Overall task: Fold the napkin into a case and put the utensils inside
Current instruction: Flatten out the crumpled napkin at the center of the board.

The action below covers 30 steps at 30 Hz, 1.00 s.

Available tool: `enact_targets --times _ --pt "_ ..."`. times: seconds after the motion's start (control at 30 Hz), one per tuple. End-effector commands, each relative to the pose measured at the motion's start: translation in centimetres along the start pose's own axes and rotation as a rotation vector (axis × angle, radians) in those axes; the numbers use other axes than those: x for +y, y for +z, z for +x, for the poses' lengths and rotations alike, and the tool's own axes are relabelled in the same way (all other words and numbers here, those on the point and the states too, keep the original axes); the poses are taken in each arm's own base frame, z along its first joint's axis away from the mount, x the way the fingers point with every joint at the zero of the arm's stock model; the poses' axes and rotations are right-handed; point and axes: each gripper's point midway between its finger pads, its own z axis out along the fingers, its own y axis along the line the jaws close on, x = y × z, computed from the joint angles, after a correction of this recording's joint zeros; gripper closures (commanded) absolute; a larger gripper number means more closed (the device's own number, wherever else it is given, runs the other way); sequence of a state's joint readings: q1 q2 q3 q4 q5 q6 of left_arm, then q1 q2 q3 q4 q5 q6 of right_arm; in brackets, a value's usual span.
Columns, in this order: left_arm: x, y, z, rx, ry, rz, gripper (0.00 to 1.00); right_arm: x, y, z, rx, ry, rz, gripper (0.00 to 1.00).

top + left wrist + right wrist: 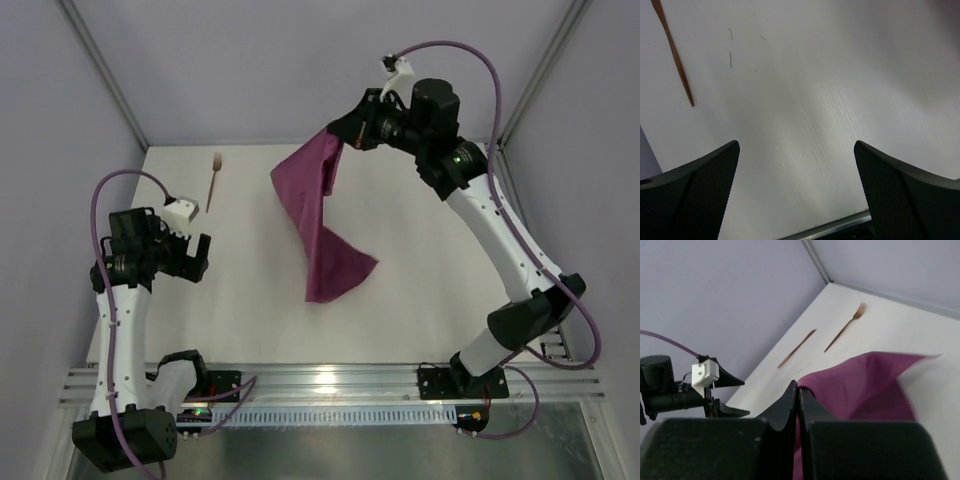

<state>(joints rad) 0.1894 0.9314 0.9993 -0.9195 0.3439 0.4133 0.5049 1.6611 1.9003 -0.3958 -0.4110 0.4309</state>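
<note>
1. On the right claw the jaws are pinched together on an upper corner of the plum-purple, slightly shiny square cloth napkin. The cloth hangs from it, its lower end draped on the white table. Likely raised so the cloth falls open for folding.
2. The left claw is spread wide and holds nothing, well left of the napkin. Probably waiting for a free corner.
3. The thin brown wooden fork and the slim brown knife-like stick lie flat left of the napkin, apart from it, clear of the folding area.
4. No case formed yet. The stick cannot be made out in the top view. The napkin's other corners are not all lost in its folds.
</note>
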Motion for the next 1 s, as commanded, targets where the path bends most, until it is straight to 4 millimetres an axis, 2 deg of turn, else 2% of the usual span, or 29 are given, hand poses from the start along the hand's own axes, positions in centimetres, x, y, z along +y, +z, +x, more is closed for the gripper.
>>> enact_targets --times 0.0,0.03,0.07,0.1,0.13,0.17,0.2,0.23,0.27,0.33,0.37,0.4,0.47,0.5,0.53,0.6,0.63,0.7,0.73,0.77,0.8,0.83,0.87,0.9,0.93,0.97 --pt "-0.6 -1.2 -1.3 -0.039 0.037 0.029 0.01 -2.4 -2.1 -0.4 -0.068 0.09 0.076 0.96" --pt "-0.7 -1.1 -1.3 -0.041 0.042 0.038 0.01 -3.5 -2.4 -0.1 -0.094 0.097 0.129 0.96" --pt "-0.8 -1.1 -1.5 -0.042 0.044 0.047 0.01 -5.7 -2.3 3.1 -0.047 0.152 0.191 0.96" --pt "-0.9 -1.0 -1.5 -0.041 0.044 0.057 0.01 -5.9 -3.0 3.7 -0.067 0.164 0.21 0.96" --pt "-1.2 -0.9 -1.6 -0.046 0.044 0.08 0.01 -7.2 -3.2 4.9 -0.068 0.19 0.255 0.96" --pt "-1.3 -0.6 -1.7 -0.036 0.043 0.097 0.01 -9.3 -3.1 9.3 -0.004 0.258 0.302 0.96" --pt "-1.6 -0.4 -1.8 -0.031 0.047 0.112 0.02 -9.7 -3.3 10.4 -0.01 0.277 0.308 0.96" --pt "-1.8 -0.1 -1.7 -0.021 0.053 0.125 0.03 -11.0 -3.5 11.9 -0.004 0.306 0.35 0.96" --pt "-1.6 0.5 -1.5 0.01 0.053 0.122 0.04 -12.8 -3.9 15.6 0.047 0.345 0.401 0.96" --pt "-2.4 1.5 -1.3 0.049 0.1 0.134 0.05 -14.7 -4.3 17.8 0.047 0.393 0.453 0.96" --pt "-2.4 2.0 -0.9 0.082 0.127 0.111 0.07 -16.8 -5.1 19.7 0.064 0.427 0.512 0.96" --pt "-4.2 3.0 -0.2 0.122 0.186 0.168 0.07 -17.6 -5.3 20.1 0.056 0.448 0.522 0.96" --pt "-6.7 3.8 1.0 0.175 0.301 0.237 0.09 -20.1 -6.2 21.5 0.071 0.488 0.58 0.96" --pt "-7.5 4.1 1.9 0.21 0.342 0.258 0.09 -20.8 -6.5 21.9 0.084 0.492 0.598 0.96" --pt "-8.1 4.5 3.8 0.258 0.387 0.272 0.09 -21.7 -6.7 22.5 0.098 0.496 0.622 0.96" --pt "-9.0 5.1 5.1 0.284 0.52 0.265 0.08 -23.7 -7.6 22.3 0.091 0.506 0.677 0.96" --pt "-9.2 5.6 6.7 0.317 0.546 0.274 0.08 -24.6 -7.8 22.2 0.088 0.51 0.697 0.96" --pt "-9.1 6.0 7.5 0.33 0.584 0.271 0.07 -27.5 -9.4 20.8 0.035 0.537 0.767 0.96" --pt "-8.9 6.2 7.7 0.335 0.593 0.268 0.07 -28.3 -9.7 18.9 -0.004 0.532 0.783 0.96" --pt "-9.0 6.3 8.0 0.341 0.597 0.276 0.07 -29.6 -9.9 18.6 -0.008 0.534 0.811 0.96" --pt "-9.3 6.4 8.1 0.339 0.599 0.295 0.07 -30.6 -10.4 16.3 -0.037 0.506 0.845 0.96" --pt "-9.5 6.4 8.0 0.333 0.602 0.305 0.07 -31.2 -10.4 15.7 -0.029 0.494 0.867 0.96" --pt "-9.8 6.4 8.1 0.33 0.609 0.317 0.06 -32.3 -10.2 16.6 0.012 0.494 0.897 0.96" --pt "-10.0 6.5 8.2 0.331 0.619 0.326 0.06 -32.6 -10.2 17.2 0.057 0.501 0.915 0.96" --pt "-10.2 6.7 8.2 0.328 0.639 0.33 0.06 -32.6 -9.7 16.5 0.067 0.491 0.905 0.82" --pt "-11.0 6.7 9.1 0.342 0.681 0.356 0.06 -32.7 -10.0 17.6 0.123 0.494 0.919 0.68"
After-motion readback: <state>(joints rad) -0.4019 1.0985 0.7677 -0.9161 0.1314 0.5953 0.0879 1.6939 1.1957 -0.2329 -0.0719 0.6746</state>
